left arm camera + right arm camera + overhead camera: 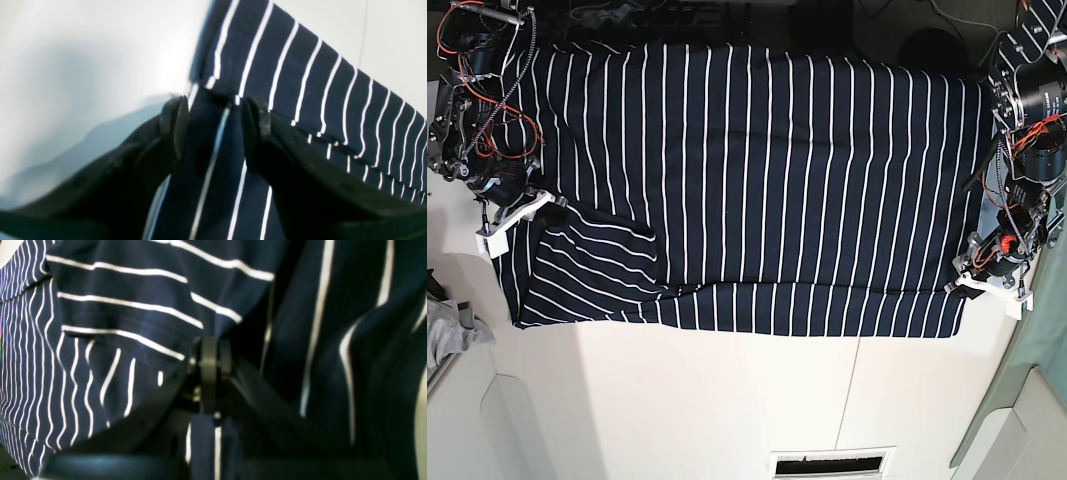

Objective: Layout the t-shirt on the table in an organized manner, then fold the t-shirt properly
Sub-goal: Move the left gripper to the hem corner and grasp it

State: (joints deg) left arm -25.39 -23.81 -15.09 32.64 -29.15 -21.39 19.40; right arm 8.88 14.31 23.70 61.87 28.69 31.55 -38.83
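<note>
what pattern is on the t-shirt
Thin white stripes on navy-blue t-shirt; clearest in the base view.

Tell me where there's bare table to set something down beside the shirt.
The table is bare below the t-shirt's lower edge, between the grey cloth and the teal edge on the right. Both side edges are crowded by the arms.

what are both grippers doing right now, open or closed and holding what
left gripper: partly closed, jaws on either side of a fold of the t-shirt.
right gripper: shut, pinching the t-shirt near a sleeve.
</note>
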